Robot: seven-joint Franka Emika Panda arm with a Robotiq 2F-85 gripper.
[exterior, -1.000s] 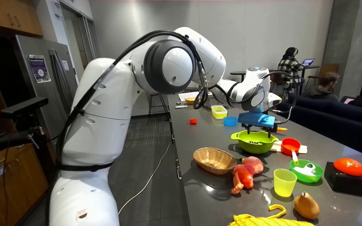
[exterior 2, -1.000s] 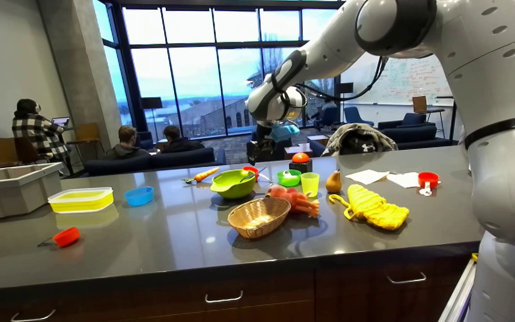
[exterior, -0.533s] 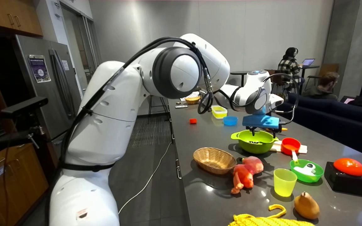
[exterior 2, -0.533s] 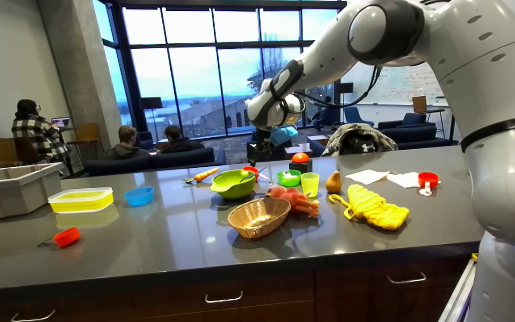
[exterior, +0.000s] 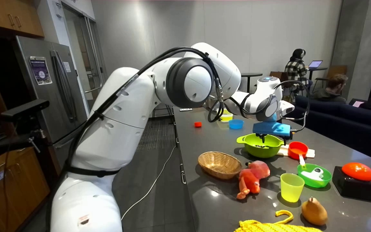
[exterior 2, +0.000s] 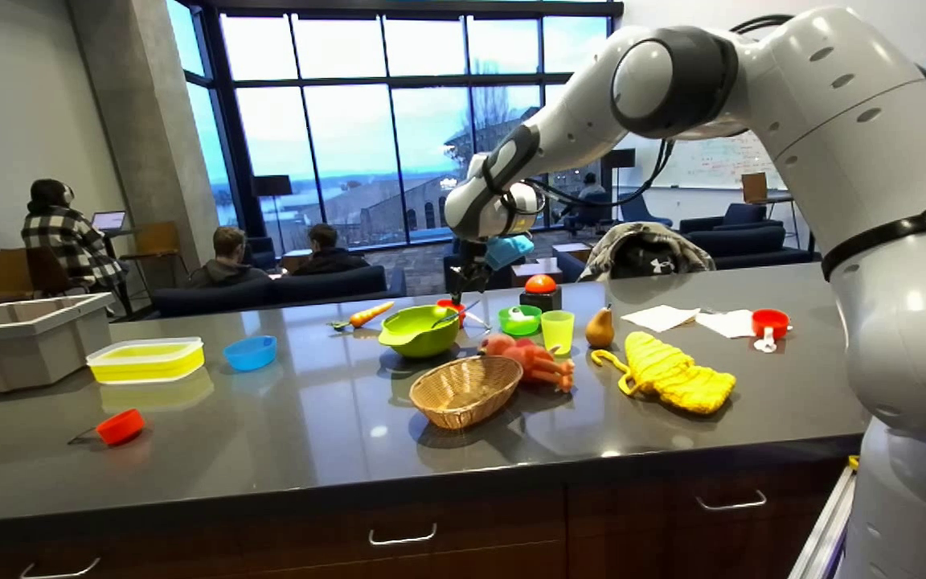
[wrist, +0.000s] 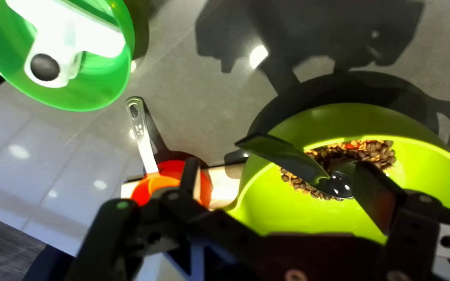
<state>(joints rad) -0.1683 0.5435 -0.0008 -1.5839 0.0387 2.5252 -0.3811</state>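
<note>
Tall windows [exterior 2: 350, 137] and a dark blue sofa [exterior 2: 334, 283] lie beyond a long grey counter [exterior 2: 270, 450], and a person in plaid [exterior 2: 69, 233] sits at a laptop [exterior 2: 109, 220] near the wall [exterior 2: 5, 88]. Roughly midway between the counter's drawer-side and sofa-side edges stands a lime-green bowl [exterior: 259, 152] holding a mix of brown, tan and a few red beans [wrist: 369, 151]. A dark spoon [wrist: 293, 160] leans over the bowl's rim, its rounded end among the beans. Above the sofa-side rim hangs the gripper [exterior: 274, 140], pointing down from the white arm [exterior: 118, 109], its jaws released and wide apart. In the wrist view one fingertip [wrist: 379, 197] overlaps the spoon's rounded end; whether they touch, I cannot tell.

Just beside the bowl, on its sofa side, a red measuring cup [exterior: 296, 145] sits over a pale flat piece [exterior: 282, 150], its handle aimed toward a green dish [exterior: 321, 184] that contains a white tool [wrist: 80, 35]. Close to the sofa-side edge is a black box [exterior: 357, 188] with a red button [exterior: 358, 171]. A yellow-green cup [exterior: 291, 187] and a brown pear [exterior: 314, 211] stand near the green dish. Nearer the drawer-side edge, a wicker basket [exterior: 220, 164] has a reddish plush toy [exterior: 250, 181] just beside it, and a yellow knitted piece [exterior 2: 676, 378] lies farther toward the arm's end of the counter. In an exterior view a carrot [exterior 2: 370, 314] lies near the sofa-side edge. At the counter's opposite end stands a grey bin [exterior 2: 29, 346], next to a yellow tub [exterior 2: 145, 367] with a blue container [exterior 2: 251, 355] beside that; a small red cup [exterior 2: 120, 426] lies closer to the drawer-side edge.
</note>
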